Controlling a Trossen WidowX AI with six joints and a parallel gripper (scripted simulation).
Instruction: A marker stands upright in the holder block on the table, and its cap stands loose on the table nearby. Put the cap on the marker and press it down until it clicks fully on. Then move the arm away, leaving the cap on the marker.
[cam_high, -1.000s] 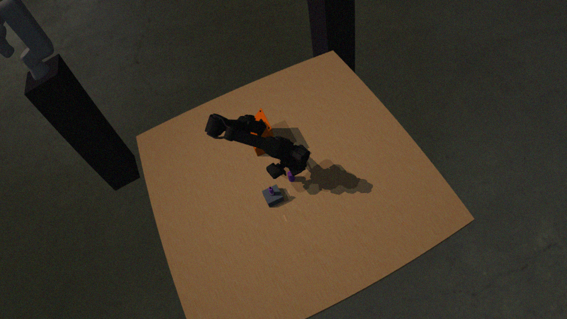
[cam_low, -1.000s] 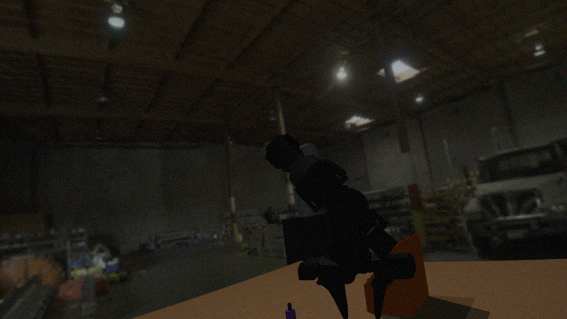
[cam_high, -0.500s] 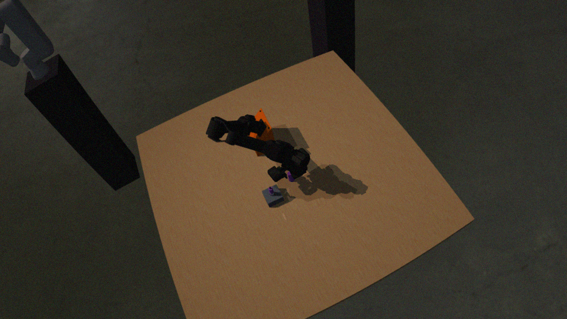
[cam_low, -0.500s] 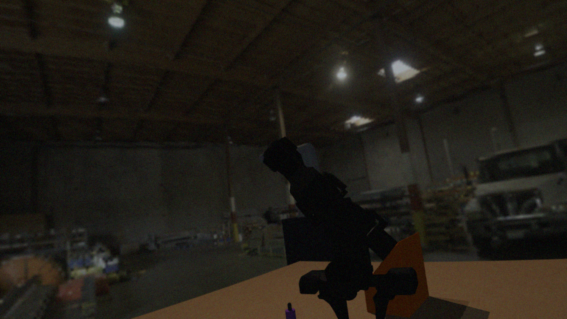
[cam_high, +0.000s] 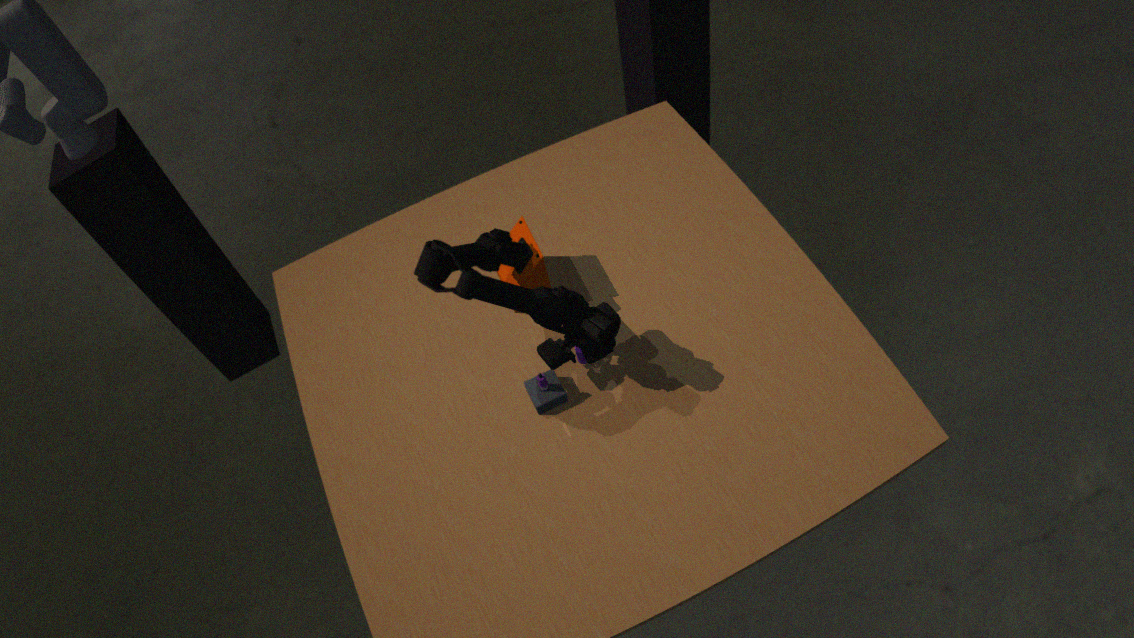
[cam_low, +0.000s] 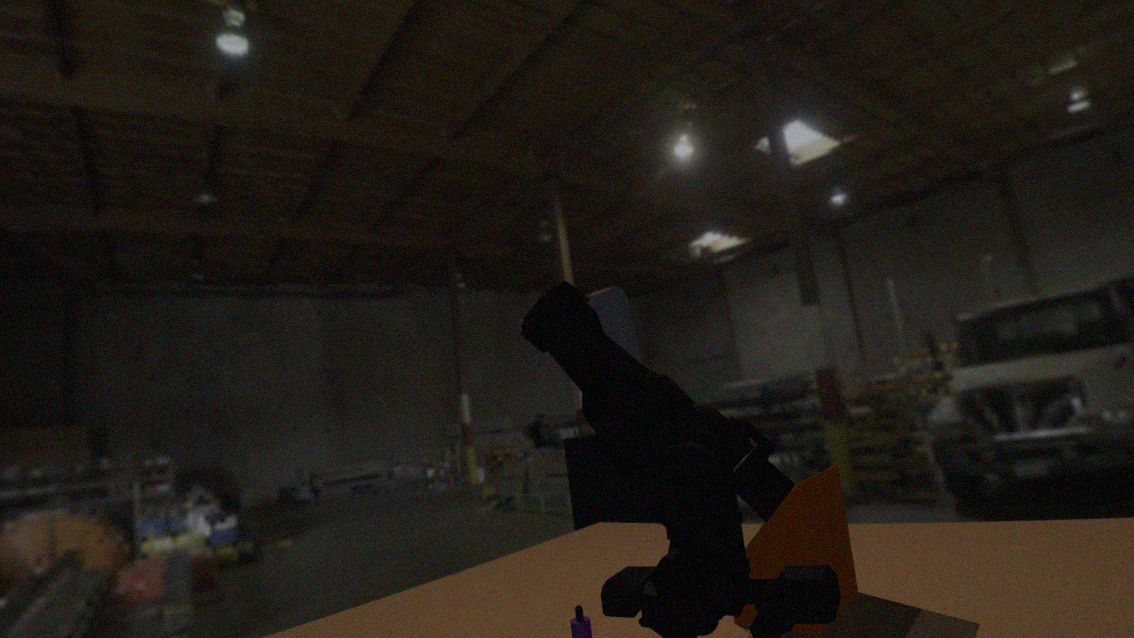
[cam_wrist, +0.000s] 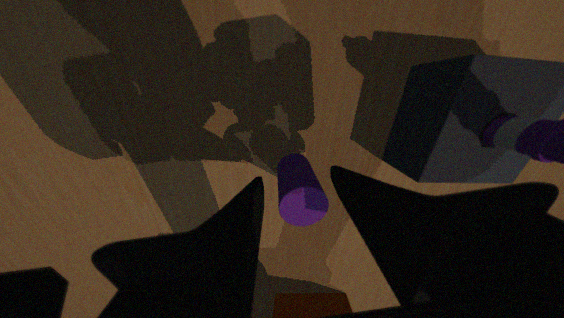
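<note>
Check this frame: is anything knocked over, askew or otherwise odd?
Nothing stands out. The purple cap stands upright on the table between the open gripper fingers, not yet gripped. The marker stands upright in its holder block, uncapped, beside the cap.

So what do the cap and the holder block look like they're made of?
Cap: likely plastic, smooth matte purple with no glint or grain. Holder block: uniform blue-grey, flat faces, sharp edges; could be painted metal or plastic, hard to tell in this dim light.
</note>
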